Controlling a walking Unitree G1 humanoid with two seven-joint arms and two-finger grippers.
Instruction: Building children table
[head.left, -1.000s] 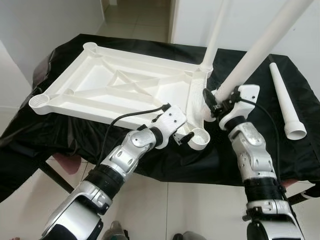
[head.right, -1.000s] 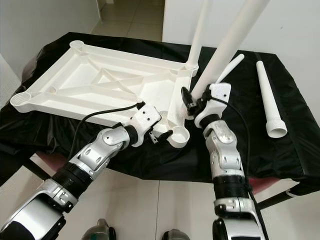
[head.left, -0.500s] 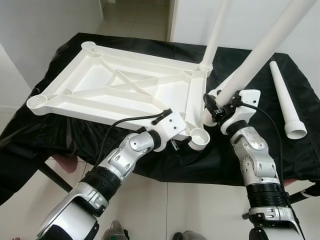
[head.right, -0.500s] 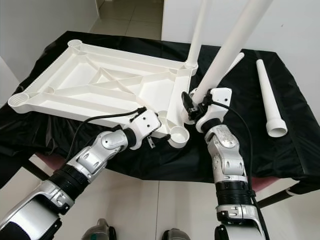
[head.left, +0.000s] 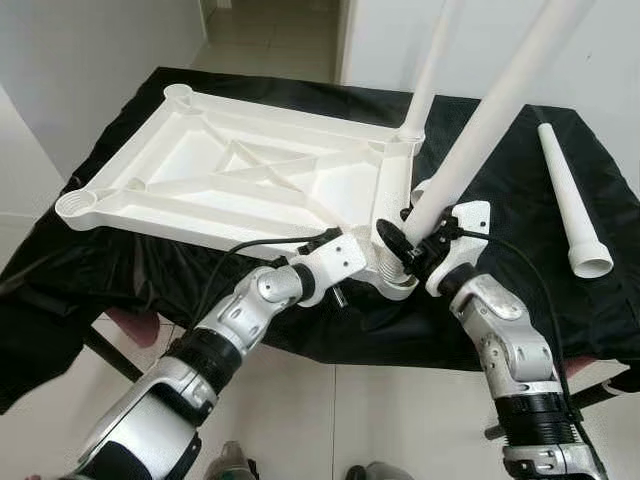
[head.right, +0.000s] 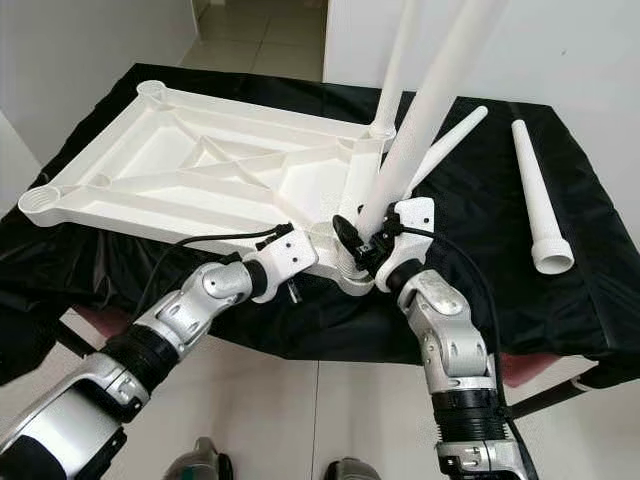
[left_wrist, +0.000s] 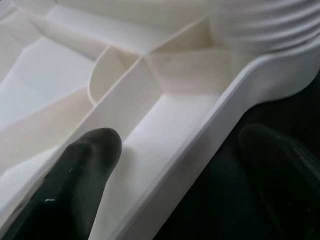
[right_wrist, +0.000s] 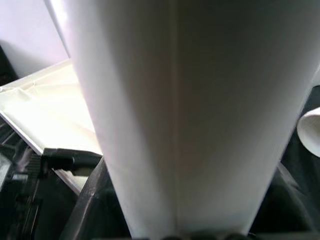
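An upside-down white tabletop (head.left: 240, 175) lies on a black-covered table. One white leg (head.left: 432, 60) stands in its far right corner socket. My right gripper (head.left: 415, 245) is shut on a second white leg (head.left: 490, 110), which leans up to the right. That leg's lower end meets the near right corner socket (head.left: 392, 278). In the right wrist view this leg (right_wrist: 175, 110) runs between the black fingers (right_wrist: 87, 200). My left gripper (head.left: 352, 272) is shut on the tabletop's near rim (left_wrist: 210, 125) beside that socket, with one finger (left_wrist: 85, 170) inside the rim and the other outside.
A loose white leg (head.left: 572, 200) lies on the black cloth at the right. Another loose leg (head.right: 450, 135) lies behind the held one. A white wall stands close behind the table. Tiled floor (head.left: 320, 410) lies below the table's near edge.
My right gripper has carried the leg's lower end left and down, from beside the near right corner socket onto it. My left gripper has stayed on the near rim.
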